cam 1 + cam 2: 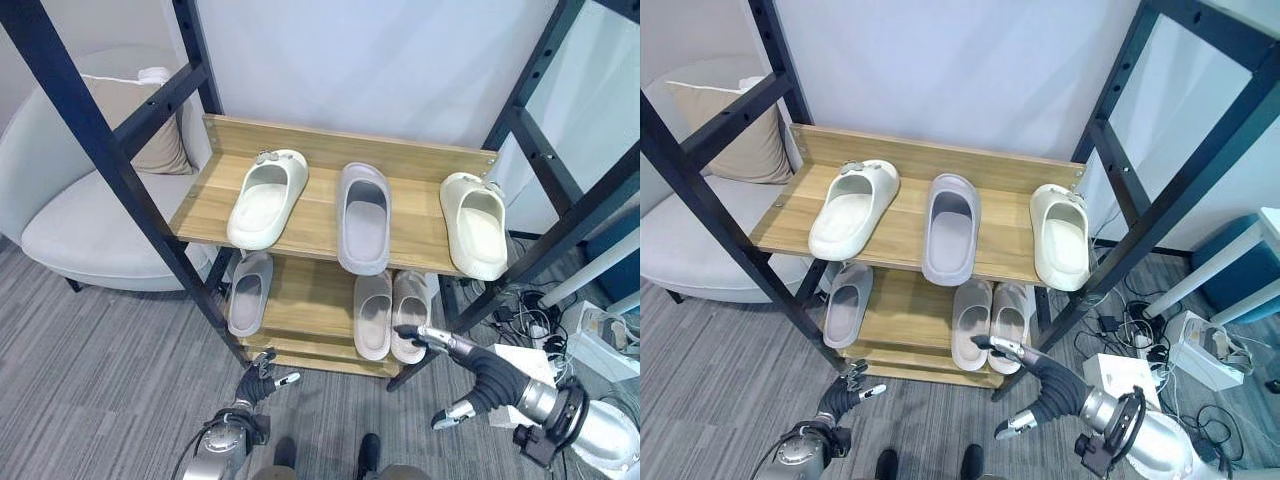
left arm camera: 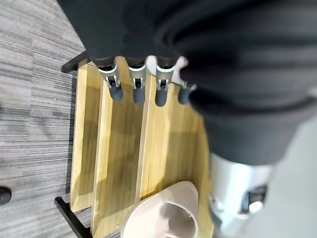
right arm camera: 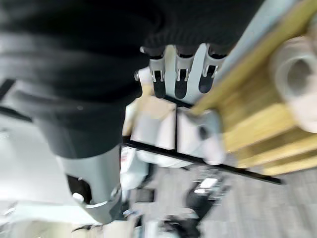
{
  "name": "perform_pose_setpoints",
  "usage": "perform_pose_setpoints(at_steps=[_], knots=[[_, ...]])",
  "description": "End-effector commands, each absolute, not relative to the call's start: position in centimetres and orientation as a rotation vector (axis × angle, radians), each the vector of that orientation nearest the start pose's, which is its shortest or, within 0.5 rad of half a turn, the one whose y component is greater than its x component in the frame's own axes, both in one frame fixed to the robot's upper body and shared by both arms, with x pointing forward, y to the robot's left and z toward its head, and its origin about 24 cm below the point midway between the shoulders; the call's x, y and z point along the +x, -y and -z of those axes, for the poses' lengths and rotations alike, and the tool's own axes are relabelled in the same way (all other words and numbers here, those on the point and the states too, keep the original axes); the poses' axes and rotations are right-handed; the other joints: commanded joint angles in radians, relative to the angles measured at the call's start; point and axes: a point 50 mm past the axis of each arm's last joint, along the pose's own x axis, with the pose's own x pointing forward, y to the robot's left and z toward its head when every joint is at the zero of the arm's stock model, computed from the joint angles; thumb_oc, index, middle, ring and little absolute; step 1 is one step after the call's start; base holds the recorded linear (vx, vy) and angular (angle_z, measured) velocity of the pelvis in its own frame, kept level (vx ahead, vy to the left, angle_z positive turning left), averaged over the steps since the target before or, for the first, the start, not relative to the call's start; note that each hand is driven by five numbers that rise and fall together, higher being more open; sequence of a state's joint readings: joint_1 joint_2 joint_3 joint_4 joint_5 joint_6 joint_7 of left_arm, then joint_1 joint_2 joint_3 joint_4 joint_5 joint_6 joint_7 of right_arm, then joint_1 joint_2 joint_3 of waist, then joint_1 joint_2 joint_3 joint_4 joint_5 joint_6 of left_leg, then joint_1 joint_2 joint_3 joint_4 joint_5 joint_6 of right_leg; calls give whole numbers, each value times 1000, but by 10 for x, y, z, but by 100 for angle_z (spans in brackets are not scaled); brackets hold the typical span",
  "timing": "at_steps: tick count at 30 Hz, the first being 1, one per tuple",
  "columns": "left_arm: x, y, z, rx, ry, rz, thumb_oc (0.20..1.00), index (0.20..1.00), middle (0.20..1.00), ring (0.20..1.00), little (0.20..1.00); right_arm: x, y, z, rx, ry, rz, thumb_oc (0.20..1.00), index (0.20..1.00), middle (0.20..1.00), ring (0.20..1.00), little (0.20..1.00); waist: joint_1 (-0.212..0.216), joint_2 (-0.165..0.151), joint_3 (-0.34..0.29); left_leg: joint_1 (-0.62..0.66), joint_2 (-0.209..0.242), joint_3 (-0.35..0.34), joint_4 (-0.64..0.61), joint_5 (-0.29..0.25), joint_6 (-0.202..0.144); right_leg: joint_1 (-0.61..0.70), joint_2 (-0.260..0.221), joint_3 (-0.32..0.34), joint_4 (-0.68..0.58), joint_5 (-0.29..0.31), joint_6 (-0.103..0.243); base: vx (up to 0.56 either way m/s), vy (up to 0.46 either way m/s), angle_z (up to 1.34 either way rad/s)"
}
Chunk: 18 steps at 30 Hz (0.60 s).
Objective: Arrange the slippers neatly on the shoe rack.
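Both hands [image 1: 262,381] [image 1: 478,378] low, fingers loose (empty) — shoe rack [image 1: 330,150] with six slippers [image 1: 364,215]

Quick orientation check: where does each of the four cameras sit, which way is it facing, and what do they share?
Left eye view: head camera, looking down at the shoe rack; left hand and right hand low in front.
Right eye view: same head, slightly offset; same rack, same hands.
Left wrist view: along the left hand's straight fingers onto the lower shelf.
Right wrist view: along the right hand's fingers at the rack's edge.
Shared: the rack with its slippers.
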<state>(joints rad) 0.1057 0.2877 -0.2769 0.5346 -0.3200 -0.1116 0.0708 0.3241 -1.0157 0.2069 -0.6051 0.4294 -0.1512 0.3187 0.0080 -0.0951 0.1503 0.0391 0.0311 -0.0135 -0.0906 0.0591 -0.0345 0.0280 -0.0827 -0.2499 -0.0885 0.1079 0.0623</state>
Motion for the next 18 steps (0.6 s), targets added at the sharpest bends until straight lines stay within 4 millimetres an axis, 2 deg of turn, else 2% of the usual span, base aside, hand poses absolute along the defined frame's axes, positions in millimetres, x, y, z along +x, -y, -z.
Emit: perform_pose_setpoints(at_steps=[1, 2, 3, 4, 5, 7, 8, 10, 13, 15, 18], knots=[[196, -190, 81, 94, -511, 20, 1000, 1000, 1000, 1000, 1000, 166, 157, -167, -386, 304, -979, 1000, 1000, 1000, 1000, 1000, 19, -6, -21, 21, 5, 25, 3, -46, -33, 71, -46, -13, 1, -83, 82, -18, 21, -5], [194, -190, 82, 89, -516, 19, 1000, 1000, 1000, 1000, 1000, 169, 156, -182, -442, 386, -977, 1000, 1000, 1000, 1000, 1000, 20, -6, -27, 20, 5, 27, 3, -45, -33, 70, -46, -13, 1, -82, 82, 0, 0, 0], [195, -190, 82, 88, -515, 18, 1000, 1000, 1000, 1000, 1000, 169, 155, -183, -443, 387, -978, 1000, 1000, 1000, 1000, 1000, 19, -6, -26, 20, 5, 27, 3, -46, -33, 70, -45, -13, 1, -83, 82, 0, 0, 0], [193, -189, 83, 84, -520, 14, 1000, 1000, 1000, 1000, 1000, 171, 154, -195, -459, 462, -955, 1000, 1000, 1000, 1000, 1000, 19, -7, -30, 19, 5, 28, 3, -45, -33, 68, -45, -13, 1, -81, 83, 0, 0, 0], [191, -189, 85, 65, -526, 2, 1000, 1000, 1000, 1000, 1000, 177, 153, -227, -494, 674, -861, 1000, 1000, 1000, 1000, 1000, 18, -5, -37, 20, 6, 31, 3, -46, -32, 66, -45, -10, 1, -79, 84, 0, 0, 0], [191, -186, 85, 34, -522, -13, 1000, 1000, 1000, 1000, 1000, 185, 157, -253, -526, 899, -684, 1000, 1000, 1000, 1000, 1000, 21, 1, -42, 21, 5, 33, 3, -50, -29, 64, -47, -6, 1, -77, 86, 7, 40, -5], [191, -182, 84, 17, -514, -9, 1000, 1000, 1000, 1000, 1000, 189, 157, -258, -507, 955, -627, 1000, 1000, 1000, 1000, 1000, 25, 6, -43, 22, 3, 34, 3, -51, -28, 64, -48, -7, 1, -75, 87, -8, 43, -12], [192, -177, 82, 1, -510, 3, 1000, 1000, 1000, 1000, 1000, 201, 155, -263, -482, 1028, -522, 1000, 1000, 1000, 1000, 1000, 34, 10, -42, 24, 1, 32, 3, -53, -25, 66, -48, -8, 1, -75, 86, -2, 32, -7], [192, -176, 81, -3, -504, 7, 1000, 1000, 1000, 1000, 1000, 224, 151, -265, -570, 1091, -322, 1000, 1000, 1000, 1000, 1000, 59, 12, -37, 26, -4, 25, 3, -57, -20, 72, -51, -12, 1, -75, 88, 0, 0, 0], [191, -178, 82, 7, -513, 8, 1000, 1000, 1000, 1000, 1000, 246, 150, -259, -631, 1055, -214, 1000, 1000, 1000, 1000, 1000, 80, 11, -28, 27, -7, 18, 3, -58, -17, 77, -54, -18, 1, -75, 88, 10, 19, 3], [187, -180, 85, 19, -533, 10, 1000, 1000, 1000, 1000, 1000, 268, 154, -244, -702, 963, -122, 1000, 1000, 1000, 1000, 1000, 109, 7, -18, 26, -9, 6, 3, -58, -15, 83, -56, -32, 1, -78, 87, 26, 11, 7]])
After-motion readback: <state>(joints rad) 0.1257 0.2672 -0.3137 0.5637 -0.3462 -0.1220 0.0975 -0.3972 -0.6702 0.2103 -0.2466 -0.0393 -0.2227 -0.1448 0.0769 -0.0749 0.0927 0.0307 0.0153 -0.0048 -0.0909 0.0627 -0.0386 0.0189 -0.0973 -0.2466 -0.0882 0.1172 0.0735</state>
